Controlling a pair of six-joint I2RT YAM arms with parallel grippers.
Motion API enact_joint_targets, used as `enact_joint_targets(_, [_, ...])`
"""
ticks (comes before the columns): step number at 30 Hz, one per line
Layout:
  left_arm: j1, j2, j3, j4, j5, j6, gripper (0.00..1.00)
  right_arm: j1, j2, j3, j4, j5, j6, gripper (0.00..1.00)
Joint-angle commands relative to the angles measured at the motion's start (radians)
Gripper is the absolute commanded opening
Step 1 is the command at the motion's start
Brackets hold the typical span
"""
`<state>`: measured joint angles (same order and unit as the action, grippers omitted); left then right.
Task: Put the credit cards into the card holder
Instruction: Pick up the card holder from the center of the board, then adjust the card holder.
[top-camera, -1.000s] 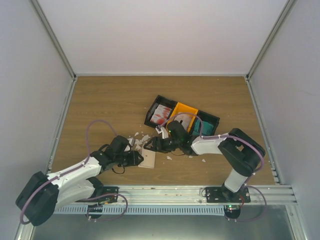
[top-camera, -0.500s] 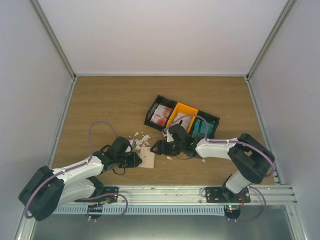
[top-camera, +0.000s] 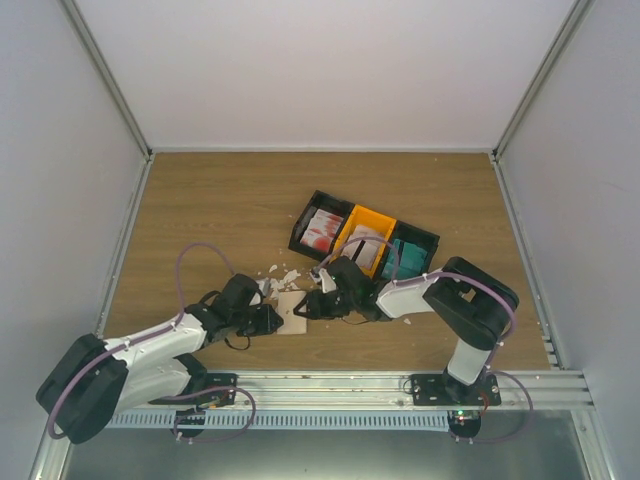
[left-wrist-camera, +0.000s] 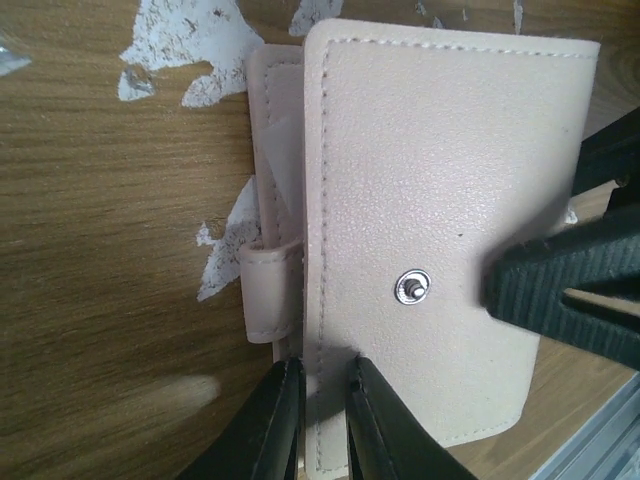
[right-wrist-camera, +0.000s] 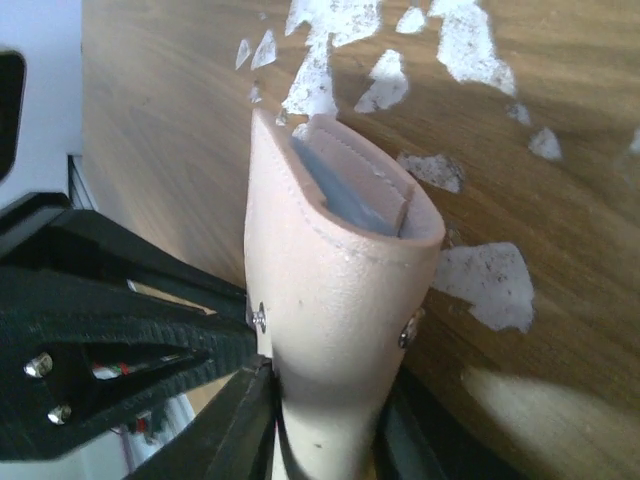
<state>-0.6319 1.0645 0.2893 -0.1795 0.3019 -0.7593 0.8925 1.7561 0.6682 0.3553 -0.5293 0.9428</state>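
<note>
Card holder (top-camera: 294, 313) on the surface (top-camera: 200, 200): the left end effector (left-wrist-camera: 318, 420) pinches one edge, and the right end effector (right-wrist-camera: 325, 430) squeezes its mouth agape. Credit cards (top-camera: 320, 230) sit in the three-bin tray (top-camera: 432, 240). Loading appears not yet begun.
</note>
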Motion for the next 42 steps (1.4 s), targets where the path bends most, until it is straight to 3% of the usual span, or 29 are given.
enact_joint_targets(1, [0.009, -0.017, -0.020, 0.013, -0.015, 0.007, 0.17, 0.014, -0.009, 0.012, 0.041, -0.040, -0.093, 0.17])
enact_joint_targets(3, [0.009, -0.046, 0.008, -0.008, -0.013, 0.025, 0.19, 0.008, -0.028, 0.048, -0.074, -0.018, -0.183, 0.06])
enact_joint_targets(5, [0.009, -0.089, 0.057, -0.060, -0.027, 0.048, 0.27, -0.001, -0.053, 0.099, -0.225, 0.013, -0.301, 0.01])
enact_joint_targets(12, [0.009, -0.222, 0.376, -0.339, -0.142, 0.215, 0.67, -0.008, -0.154, 0.315, -0.735, 0.131, -0.766, 0.01])
enact_joint_targets(16, [0.009, -0.225, 0.503, -0.405, -0.139, 0.329, 0.78, -0.009, -0.233, 0.368, -0.848, 0.109, -0.947, 0.01])
enact_joint_targets(20, [0.011, -0.196, 0.535, -0.427, 0.001, 0.451, 0.82, -0.008, -0.321, 0.380, -0.899, -0.008, -1.078, 0.01])
enact_joint_targets(29, [0.013, -0.157, 0.528, -0.352, 0.443, 0.542, 0.84, -0.009, -0.437, 0.393, -0.977, -0.118, -1.202, 0.04])
enact_joint_targets(36, [0.013, -0.084, 0.537, -0.389, 0.476, 0.592, 0.79, -0.009, -0.496, 0.402, -0.989, -0.176, -1.242, 0.04])
enact_joint_targets(38, [0.012, -0.066, 0.538, -0.390, 0.498, 0.600, 0.72, -0.009, -0.505, 0.407, -0.993, -0.184, -1.246, 0.05])
enact_joint_targets(42, [0.013, -0.043, 0.556, -0.387, 0.502, 0.604, 0.36, -0.011, -0.513, 0.405, -0.991, -0.182, -1.240, 0.06])
